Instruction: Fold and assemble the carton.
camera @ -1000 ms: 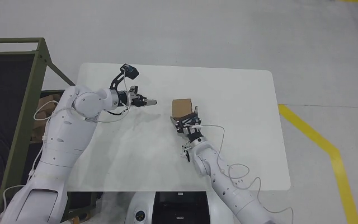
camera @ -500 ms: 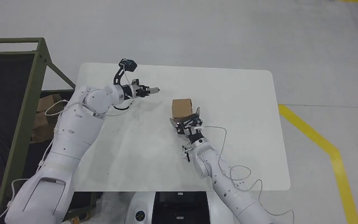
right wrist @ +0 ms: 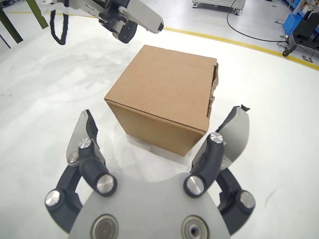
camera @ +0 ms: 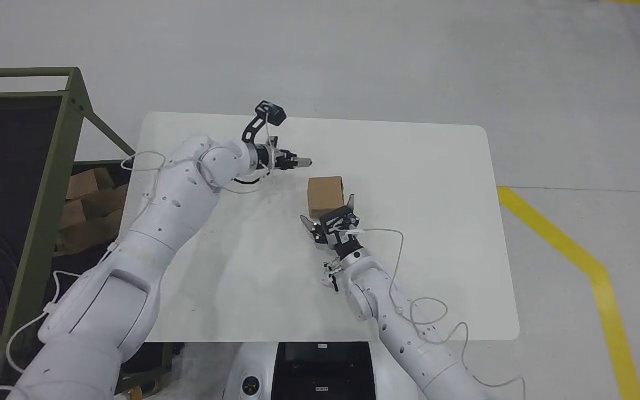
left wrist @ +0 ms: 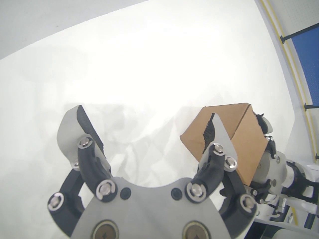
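Note:
A small brown carton (camera: 327,192) stands closed as a cube in the middle of the white table (camera: 430,160). One top edge (right wrist: 213,93) looks rough and torn. My right gripper (camera: 330,222) sits just in front of the carton's near side, open, its fingers (right wrist: 86,123) on either side of the near corner without touching it. My left gripper (camera: 303,161) hovers beyond the carton's far left corner, open and holding nothing. The left wrist view has the carton (left wrist: 231,135) behind one fingertip (left wrist: 214,125). In the right wrist view the left gripper (right wrist: 149,23) hangs above the carton's far side.
A green-framed cart (camera: 50,150) with loose cardboard pieces (camera: 85,190) stands off the table's left side. A yellow floor line (camera: 560,240) runs on the right. Bare tabletop surrounds the carton on all sides.
My left gripper has swung from the table's left-centre toward the far side and right, ending close to the carton's far left corner. The right gripper and the carton have stayed put.

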